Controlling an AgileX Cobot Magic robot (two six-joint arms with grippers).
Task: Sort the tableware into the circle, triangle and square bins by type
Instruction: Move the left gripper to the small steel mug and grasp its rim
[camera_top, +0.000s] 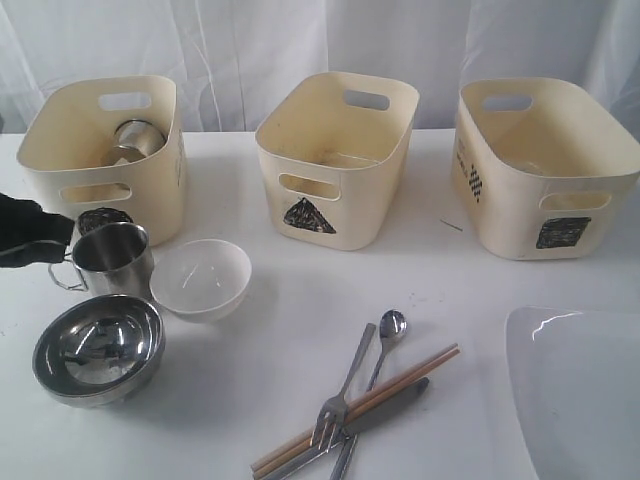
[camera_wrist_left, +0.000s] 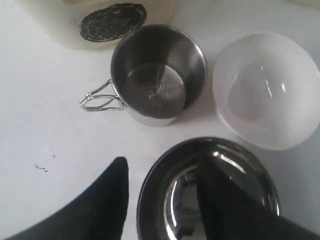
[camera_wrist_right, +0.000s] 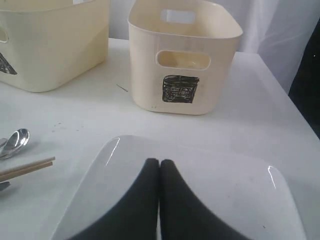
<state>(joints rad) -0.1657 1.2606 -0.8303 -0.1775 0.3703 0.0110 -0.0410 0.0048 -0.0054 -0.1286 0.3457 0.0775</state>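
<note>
Though one steel cup sits in the circle bin, all else lies on the table; left gripper half open, right gripper closed.

Along the back of the bench we find three bins in a row: the circle bin left, the triangle bin in the middle, the square bin right. A steel cup lies in the circle bin. Before that bin stands the mug, with the small bowl just beside it on the right and the steel bowl before the mug. Fork, spoon, knife and chopsticks lie crossed at front centre. The plate sits front right.
</note>
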